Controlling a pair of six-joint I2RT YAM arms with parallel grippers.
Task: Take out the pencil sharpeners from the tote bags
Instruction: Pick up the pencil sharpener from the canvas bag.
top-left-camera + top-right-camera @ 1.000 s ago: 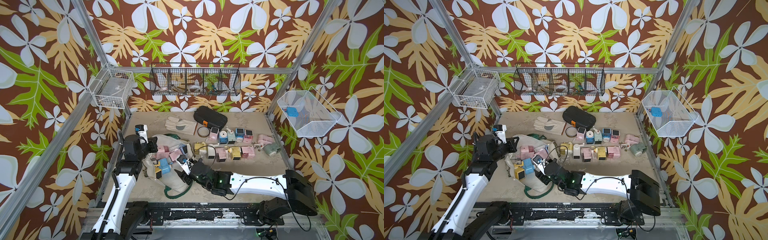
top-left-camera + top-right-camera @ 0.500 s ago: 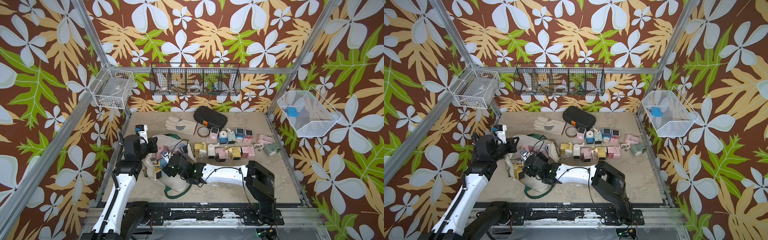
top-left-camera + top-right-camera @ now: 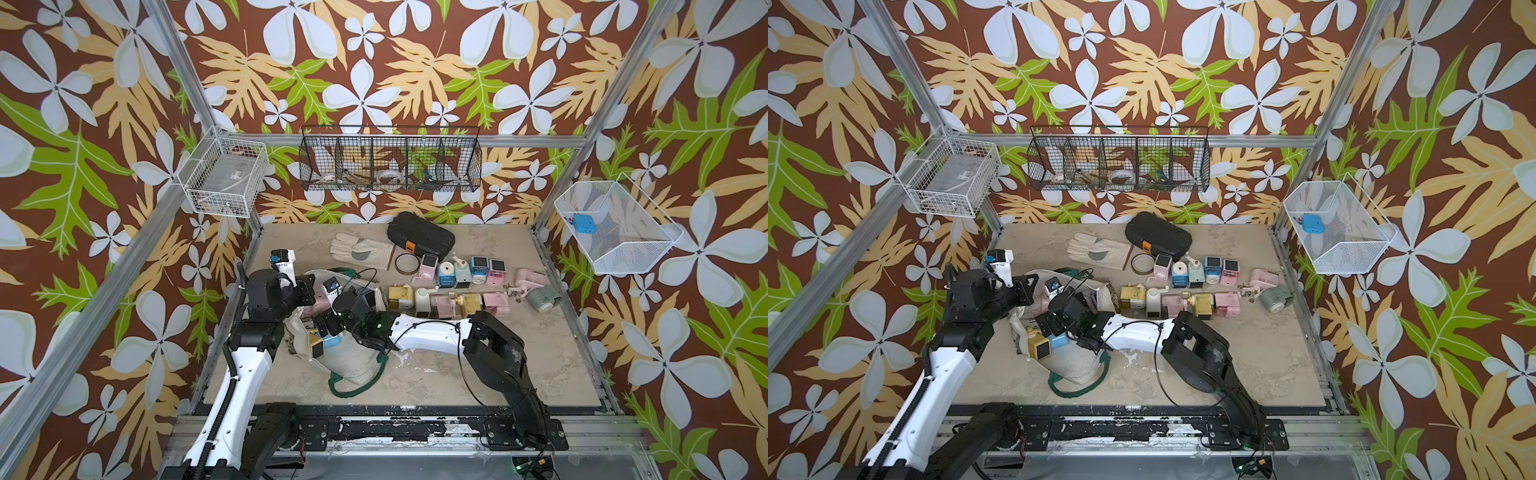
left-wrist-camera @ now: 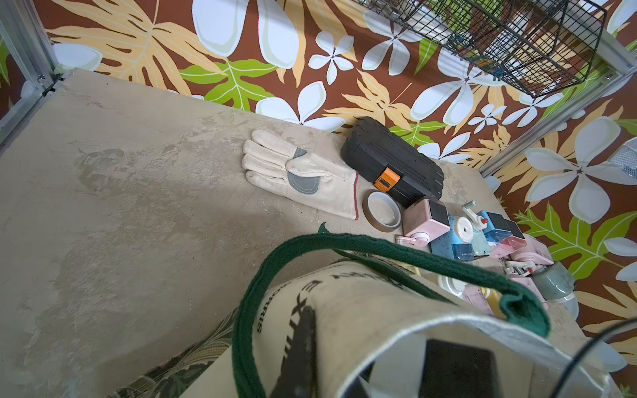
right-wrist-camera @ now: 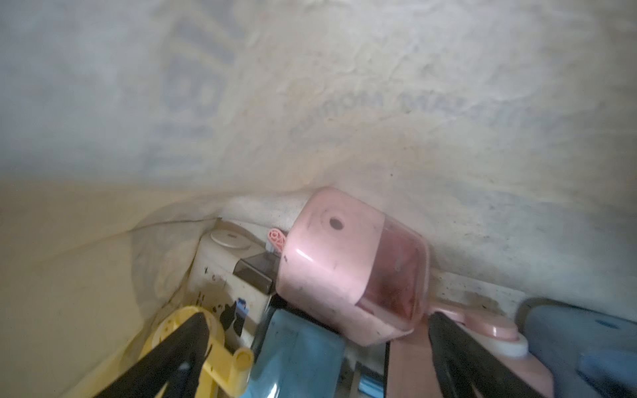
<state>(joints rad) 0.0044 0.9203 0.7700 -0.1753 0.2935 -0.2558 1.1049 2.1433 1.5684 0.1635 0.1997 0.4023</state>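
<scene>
In both top views you cannot see the tips of the right gripper (image 3: 327,328): the tote bag (image 3: 353,361), at 9 o'clock on the table (image 3: 519,353), hides them. In the right wrist view its fingers (image 5: 179,351) are cut off by the picture's edge, the canvas near the lens is blurred, and the pencil sharpeners (image 5: 351,272) cover each other. What lies in the black wire basket (image 3: 390,138) at 12 o'clock is too small to name.
</scene>
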